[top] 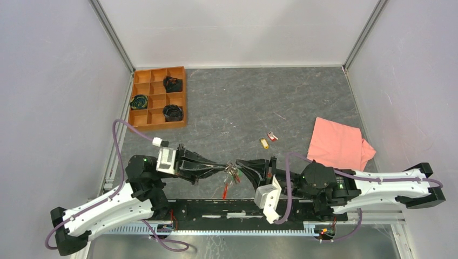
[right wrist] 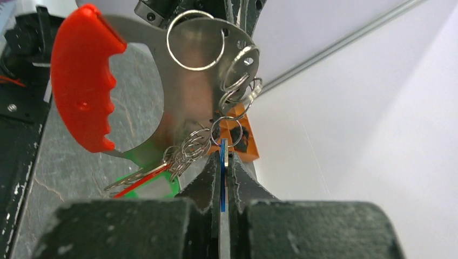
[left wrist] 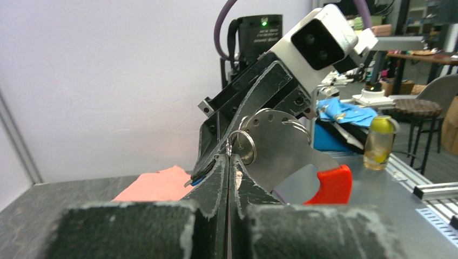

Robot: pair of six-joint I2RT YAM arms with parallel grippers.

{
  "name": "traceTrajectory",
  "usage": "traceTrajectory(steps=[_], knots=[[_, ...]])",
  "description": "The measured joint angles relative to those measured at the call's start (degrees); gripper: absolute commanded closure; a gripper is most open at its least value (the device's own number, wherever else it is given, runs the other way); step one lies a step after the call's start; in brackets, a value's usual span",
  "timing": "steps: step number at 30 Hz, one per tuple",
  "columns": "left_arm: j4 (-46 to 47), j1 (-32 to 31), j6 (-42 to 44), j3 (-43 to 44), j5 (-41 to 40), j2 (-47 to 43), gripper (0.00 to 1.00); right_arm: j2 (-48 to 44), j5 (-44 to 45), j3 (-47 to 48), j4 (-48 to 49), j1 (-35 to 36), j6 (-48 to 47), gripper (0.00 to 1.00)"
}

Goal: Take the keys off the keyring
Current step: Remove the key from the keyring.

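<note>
Two level pincers (top: 233, 168) tip-to-tip, keys (top: 232, 175) between

A mottled dark-grey surface (top: 232, 102) lies at the bottom of the cell, closed in by plain white wall panels (top: 237, 27) at the back and on both sides. Aluminium posts (top: 114, 39) run up the rear corners (one at each end of the back panel). The light is soft and even. Beyond the near side, the left wrist view shows a stool with a woven brown seat (left wrist: 416, 108), a wooden tabletop (left wrist: 426, 55) and a slotted aluminium rail (left wrist: 436, 190).
</note>
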Motion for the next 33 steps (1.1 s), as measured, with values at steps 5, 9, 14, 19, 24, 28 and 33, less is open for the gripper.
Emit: traceTrajectory(steps=[5, 9, 14, 19, 24, 28, 33], knots=[[3.6, 0.0, -4.7, 0.0, 0.8, -0.4, 0.98, 0.3, -3.1, 1.3, 2.0, 0.2, 0.0, 1.0], [5.9, 0.0, -8.1, 0.0, 0.7, -0.4, 0.98, 1.0, -4.3, 4.2, 1.8, 0.2, 0.0, 1.0], [7.9, 0.0, -11.1, 0.0, 0.0, -0.1, 0.98, 2.2, -5.4, 7.5, 1.0, 0.3, 0.2, 1.0], [8.2, 0.0, -12.7, 0.4, 0.3, 0.5, 0.98, 3.5, -4.9, 9.3, -0.1, 0.3, -0.7, 1.0], [4.5, 0.0, -12.5, 2.5, 1.2, 1.0, 0.98, 3.5, -4.8, 9.5, -0.3, 0.3, -2.7, 1.0], [-4.0, 0.0, -8.2, 6.3, 2.8, 1.1, 0.98, 3.4, -6.2, 10.5, -1.9, 0.3, -4.1, 1.0], [-22.3, 0.0, 6.1, 13.9, 6.6, 2.4, 0.98, 4.0, -11.2, 13.1, -7.8, 0.3, -5.7, 1.0]])
